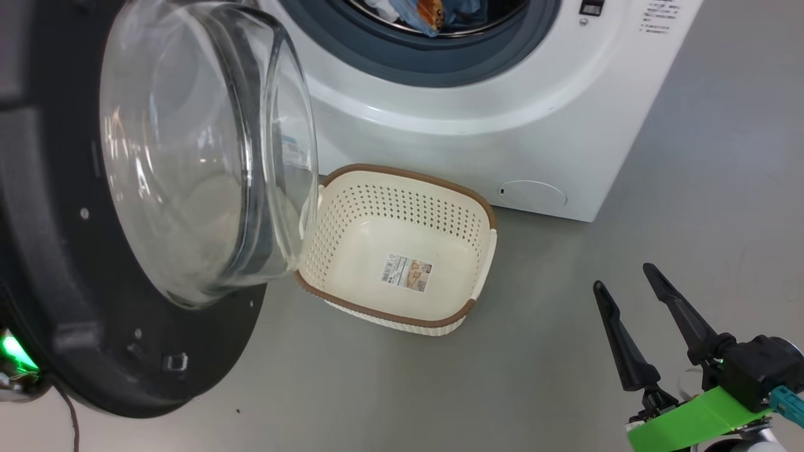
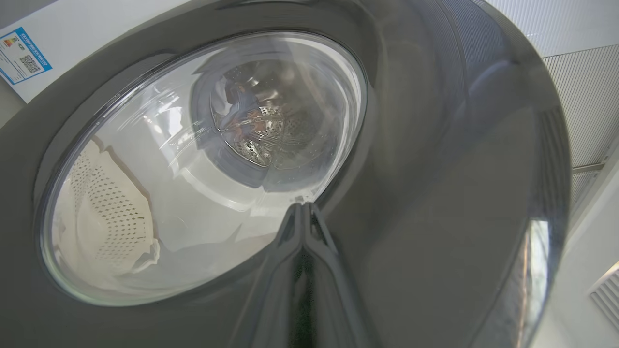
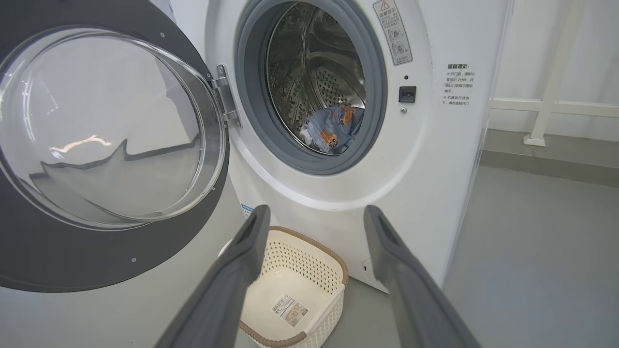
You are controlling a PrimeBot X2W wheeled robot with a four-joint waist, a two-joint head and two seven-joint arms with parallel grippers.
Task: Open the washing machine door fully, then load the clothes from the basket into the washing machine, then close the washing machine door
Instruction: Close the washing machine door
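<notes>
The washing machine (image 1: 477, 107) has its door (image 1: 69, 295) swung out to the left, the glass bowl (image 1: 201, 150) bulging toward me. Blue clothes (image 3: 333, 128) with orange faces lie in the drum, also glimpsed as clothes (image 1: 433, 14) at the top of the head view. The basket (image 1: 468, 307) stands on the floor below the opening, holding nothing but its label. My left gripper (image 2: 302, 207) is shut, its tips against the door's outer black rim (image 2: 435, 203) at the window's edge. My right gripper (image 1: 622, 276) hangs open and unladen right of the basket (image 3: 338, 270); in its own view the right gripper (image 3: 316, 211) faces the machine front.
Grey floor (image 1: 565, 376) spreads in front of and right of the machine. A white rail (image 3: 546, 108) runs along the wall to the right. A dark cable (image 1: 70, 414) trails under the door's lower edge. The door hinge (image 3: 225, 94) sits left of the grey gasket (image 3: 251, 106).
</notes>
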